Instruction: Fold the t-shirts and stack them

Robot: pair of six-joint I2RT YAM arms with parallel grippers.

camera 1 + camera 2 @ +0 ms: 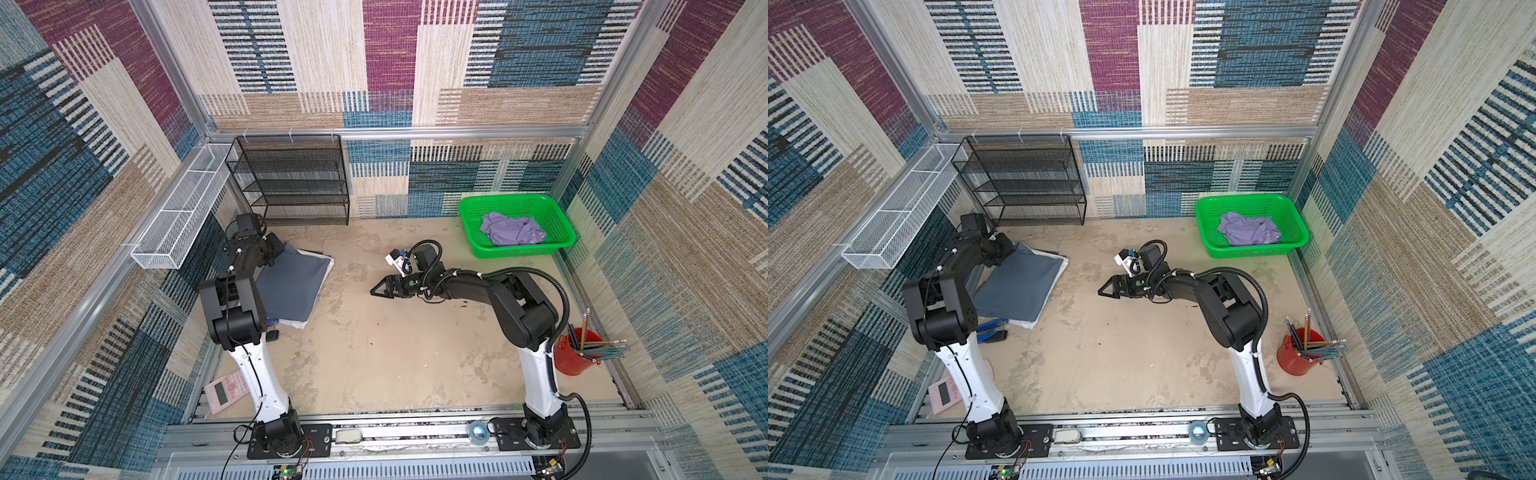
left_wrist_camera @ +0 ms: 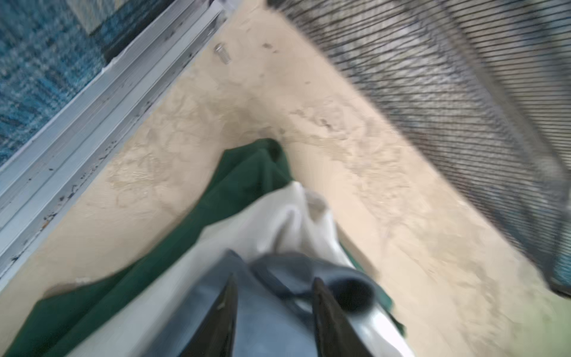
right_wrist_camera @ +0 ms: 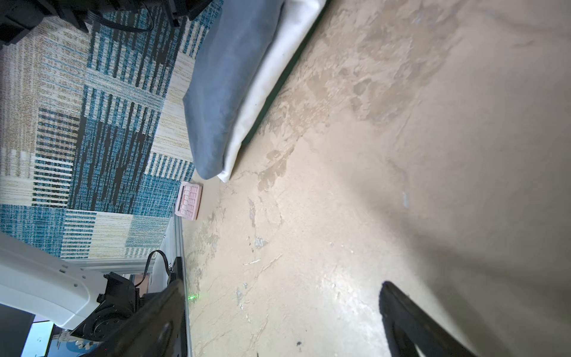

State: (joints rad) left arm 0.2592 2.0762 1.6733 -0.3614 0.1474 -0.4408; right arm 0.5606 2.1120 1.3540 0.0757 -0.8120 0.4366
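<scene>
Left arm: upper link raised over the left edge of the table (image 1: 374,357), forearm stretched toward the far left corner, wrist tipped down. My left gripper (image 2: 274,279) sits at the far corner of the slate blue-grey t-shirt (image 1: 291,286). In the wrist view, the two fingers (image 2: 224,315) stand part-way apart with a rumpled ridge of that grey cloth between them. The picture is smeared there, so I cannot tell whether they bite the cloth or only straddle it.

The blue-grey shirt lies folded flat as a rectangle near the left edge. It rests on a white cloth (image 3: 275,77) whose border shows along its sides. Dark green cloth (image 2: 247,179) shows under the white at the far corner. A black mesh rack (image 1: 291,178) stands just beyond, at the back edge.

Right arm: elbow bent over the right side, forearm low and level, reaching toward the middle of the table. My right gripper (image 1: 374,292) points at the stack, jaws spread wide over bare table, well apart from the blue-grey shirt.

The lavender-purple t-shirt (image 1: 511,228) lies crumpled in the green basket (image 1: 517,250) at the far right corner, apart from the right gripper.
</scene>
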